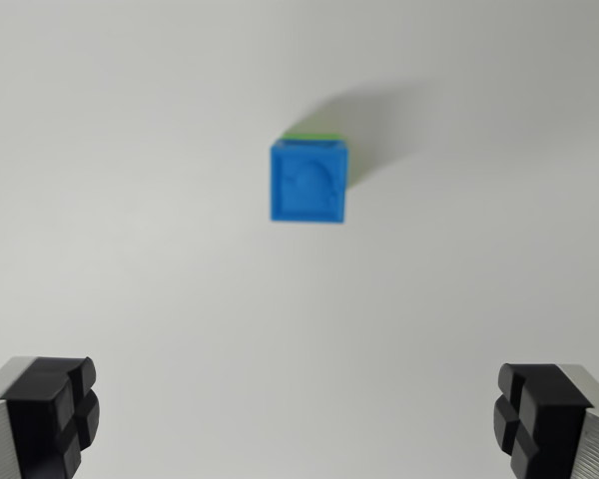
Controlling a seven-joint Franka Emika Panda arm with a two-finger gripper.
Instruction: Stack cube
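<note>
At the wrist view's lower left corner sits one black finger pad [52, 417] of the gripper [299, 419]. Its jaws stand wide apart with nothing between them. Near the middle of the white desk [130, 200], well above the fingers, a blue cube [308, 182] rests on a green cube [317, 136], of which only an edge shows. The other pad [541, 415] sits at lower right.
</note>
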